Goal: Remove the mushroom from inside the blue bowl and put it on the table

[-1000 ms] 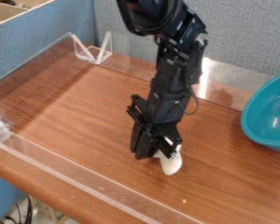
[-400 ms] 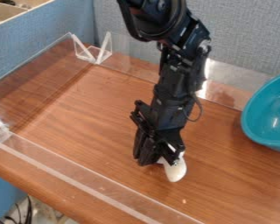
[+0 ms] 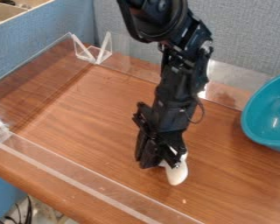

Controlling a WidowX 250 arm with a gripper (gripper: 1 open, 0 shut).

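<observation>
In the camera view, compared with the earlier pictures you see the mushroom [image 3: 177, 172] a little further to the right and nearer to the front edge, and the arm above it leans slightly more the same way; the change since the last picture is very small.

The mushroom is out of the blue bowl [image 3: 269, 112] — it sits low on the table [image 3: 84, 105], directly under the gripper [image 3: 166, 161], with its white body showing just below and to the right of the black fingertips. The bowl stands well apart, at the right edge of the picture.

Your gripper is closed tight and its fingers press on the upper part of the mushroom. The arm comes down from the top of the picture and points steeply downward, close to the front acrylic wall [image 3: 73, 179].
</observation>
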